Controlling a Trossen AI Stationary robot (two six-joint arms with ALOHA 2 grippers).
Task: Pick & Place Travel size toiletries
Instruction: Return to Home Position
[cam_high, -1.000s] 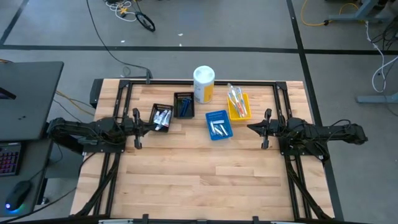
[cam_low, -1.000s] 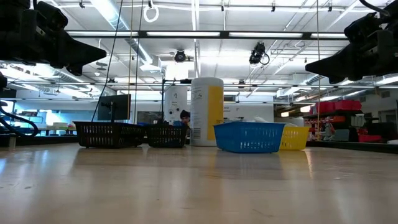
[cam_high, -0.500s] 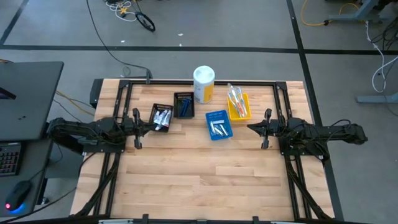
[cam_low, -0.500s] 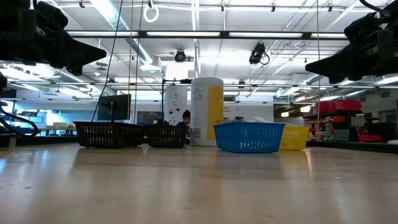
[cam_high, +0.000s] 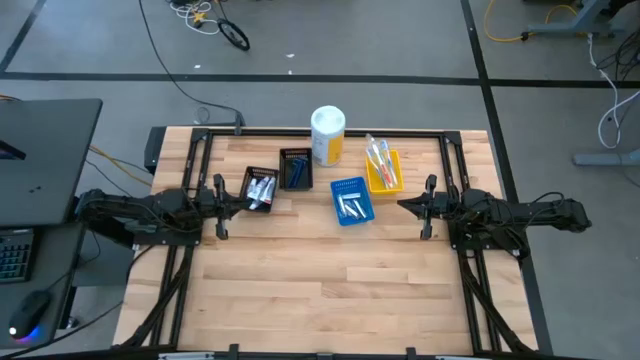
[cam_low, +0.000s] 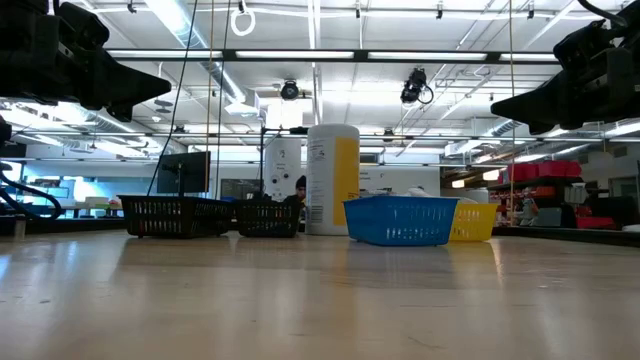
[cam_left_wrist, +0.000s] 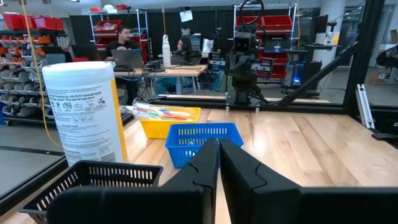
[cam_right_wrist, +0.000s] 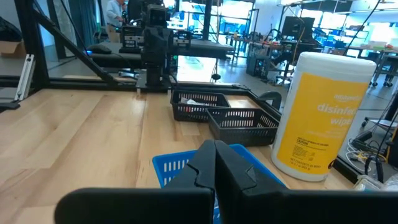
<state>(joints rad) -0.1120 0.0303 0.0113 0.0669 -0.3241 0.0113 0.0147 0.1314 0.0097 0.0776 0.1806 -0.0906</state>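
Mid-desk (cam_high: 330, 285), the left jaws at 9 o'clock and the right jaws at 3 o'clock are each pressed shut on nothing. Toward 12 o'clock the toiletries lie sorted: tubes (cam_high: 262, 190) in a black bin (cam_low: 175, 216), toothbrushes (cam_high: 379, 155) in the yellow bin (cam_low: 472, 222). The likely risk is a stray swing: the left jaws sit just beside that black bin, and the toothbrushes overhang their rim and could spill.

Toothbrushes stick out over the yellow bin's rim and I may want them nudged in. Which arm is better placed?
Right. The yellow bin lies on the right side, close to the right gripper; the left gripper sits beside the black bins, farther off.
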